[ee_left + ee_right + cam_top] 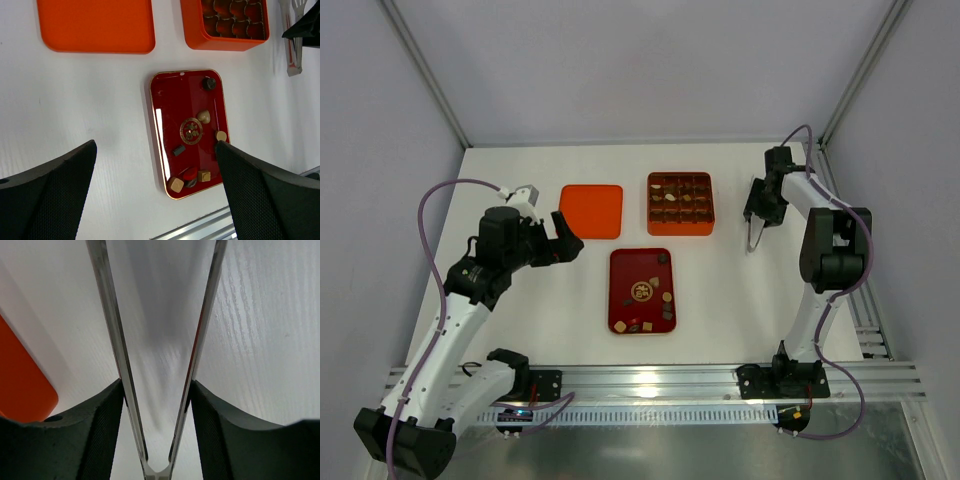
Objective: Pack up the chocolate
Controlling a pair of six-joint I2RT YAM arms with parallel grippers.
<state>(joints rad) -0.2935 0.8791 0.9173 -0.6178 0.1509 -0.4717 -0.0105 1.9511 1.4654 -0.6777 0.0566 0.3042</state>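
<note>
Place: a robotics lab cell, built as a test rig.
Enclosure: plain grey panels (640, 60) closed in the back and both sides, held by bare metal frame posts (425, 70).
Bench: a white bench (520, 180) was edged at the near side by an aluminium rail (660, 378).
Machines: a left arm (470, 290) and a right arm (830, 250) were bolted to that rail, with purple cables (435, 200) looping free.
Tooling: the right pincer (757, 215) gripped metal tongs (753, 238).
Props: chocolate (203, 116) lay on a dark red tray (613, 290) beside an orange box (680, 231).

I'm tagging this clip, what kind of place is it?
Probably a robot lab test cell: white table walled by plain panels, two arms bolted to an aluminium rail, right gripper holding tongs.
</note>
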